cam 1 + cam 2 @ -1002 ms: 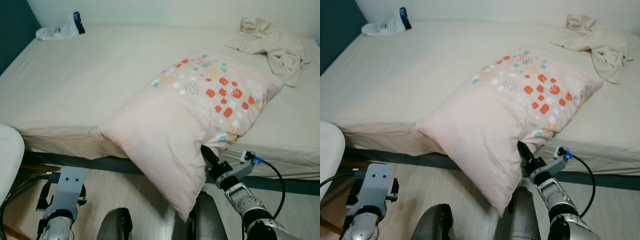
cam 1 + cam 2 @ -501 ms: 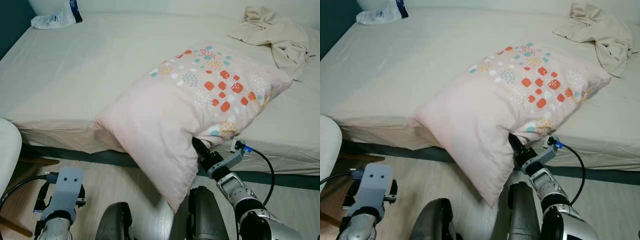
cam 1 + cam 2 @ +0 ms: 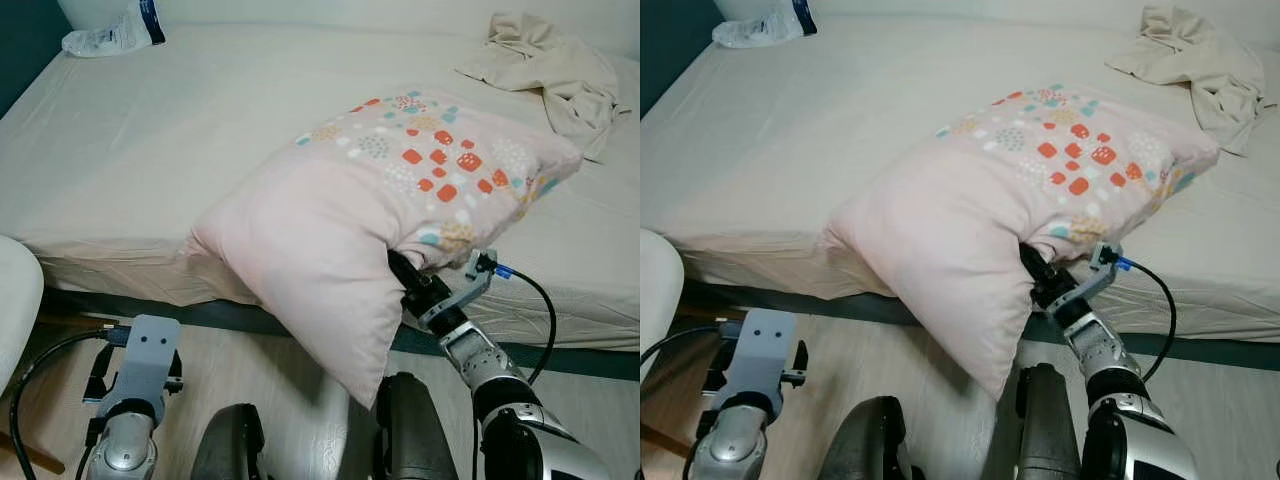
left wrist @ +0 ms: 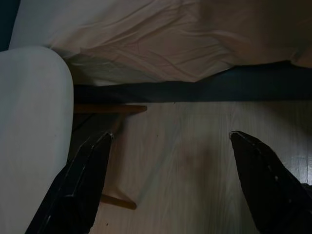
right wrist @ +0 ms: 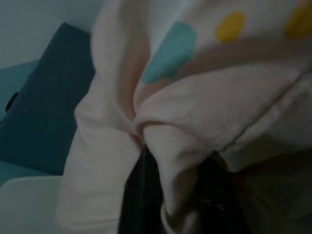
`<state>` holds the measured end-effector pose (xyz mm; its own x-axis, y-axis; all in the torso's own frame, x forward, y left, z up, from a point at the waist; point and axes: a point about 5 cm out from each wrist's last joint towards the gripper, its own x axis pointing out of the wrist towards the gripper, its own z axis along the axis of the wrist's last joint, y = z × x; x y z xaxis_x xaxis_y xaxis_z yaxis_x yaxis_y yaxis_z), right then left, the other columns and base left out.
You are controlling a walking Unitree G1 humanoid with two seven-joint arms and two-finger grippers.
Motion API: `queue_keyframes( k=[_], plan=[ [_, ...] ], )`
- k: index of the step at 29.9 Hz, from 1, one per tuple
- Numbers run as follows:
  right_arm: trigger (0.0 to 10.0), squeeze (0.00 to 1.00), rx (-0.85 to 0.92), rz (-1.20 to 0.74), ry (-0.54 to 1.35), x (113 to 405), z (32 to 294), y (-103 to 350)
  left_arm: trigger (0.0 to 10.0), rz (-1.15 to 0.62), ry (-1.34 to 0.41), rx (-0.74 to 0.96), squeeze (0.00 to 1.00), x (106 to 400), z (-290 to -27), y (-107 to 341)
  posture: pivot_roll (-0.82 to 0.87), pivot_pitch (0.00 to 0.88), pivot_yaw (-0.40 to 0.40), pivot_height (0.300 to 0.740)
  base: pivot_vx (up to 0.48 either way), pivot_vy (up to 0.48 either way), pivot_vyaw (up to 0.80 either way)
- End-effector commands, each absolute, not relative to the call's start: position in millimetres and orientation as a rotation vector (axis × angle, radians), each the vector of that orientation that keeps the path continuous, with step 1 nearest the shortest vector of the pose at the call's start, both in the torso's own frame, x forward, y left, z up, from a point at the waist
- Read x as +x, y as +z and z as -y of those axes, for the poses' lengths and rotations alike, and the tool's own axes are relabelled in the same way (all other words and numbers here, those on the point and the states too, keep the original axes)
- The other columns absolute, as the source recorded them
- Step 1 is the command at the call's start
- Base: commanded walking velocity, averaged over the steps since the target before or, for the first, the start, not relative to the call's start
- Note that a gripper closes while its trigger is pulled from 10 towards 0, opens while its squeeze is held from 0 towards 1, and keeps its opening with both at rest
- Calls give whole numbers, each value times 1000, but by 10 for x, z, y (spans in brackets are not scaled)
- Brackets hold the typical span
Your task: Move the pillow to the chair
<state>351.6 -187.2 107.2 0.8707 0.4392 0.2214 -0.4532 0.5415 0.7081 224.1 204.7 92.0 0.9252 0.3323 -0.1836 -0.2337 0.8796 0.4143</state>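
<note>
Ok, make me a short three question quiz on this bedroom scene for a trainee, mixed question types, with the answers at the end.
1. True or false: the right hand is shut on the pillow.
2. Multiple choice: the pillow's near end is (A) flat in the middle of the bed, (B) hanging past the bed edge toward the floor, (C) lying on the white chair.
3. Fill in: the left hand is ___, low over the floor beside the chair.

Key: 1 true. 2 B. 3 open.
</note>
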Motion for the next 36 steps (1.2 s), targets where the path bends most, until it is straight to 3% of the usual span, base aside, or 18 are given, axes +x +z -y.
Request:
queue_keyframes(
  k=[1,10,13,25,36],
  plan=[
    [0,0,806,54,598,3569,1782,1212,10000,-281,313,399,0,2225,-2069,849,91,273,36,586,0,0,0],
    [0,0,709,129,632,3618,1724,1521,10000,-246,325,383,0,2364,-2051,883,64,217,24,586,0,0,0],
    [0,0,614,174,685,3552,1597,1728,10000,-210,326,357,0,2541,-1989,908,32,159,14,586,0,0,0],
    [0,0,640,200,803,3344,1297,1882,10000,-133,311,306,0,2891,-1834,998,-4,49,10,643,0,0,0],
    [0,0,654,150,783,3253,1224,1788,10000,-108,391,337,0,2996,-2096,1054,1,23,14,681,0,0,0]
  ],
)
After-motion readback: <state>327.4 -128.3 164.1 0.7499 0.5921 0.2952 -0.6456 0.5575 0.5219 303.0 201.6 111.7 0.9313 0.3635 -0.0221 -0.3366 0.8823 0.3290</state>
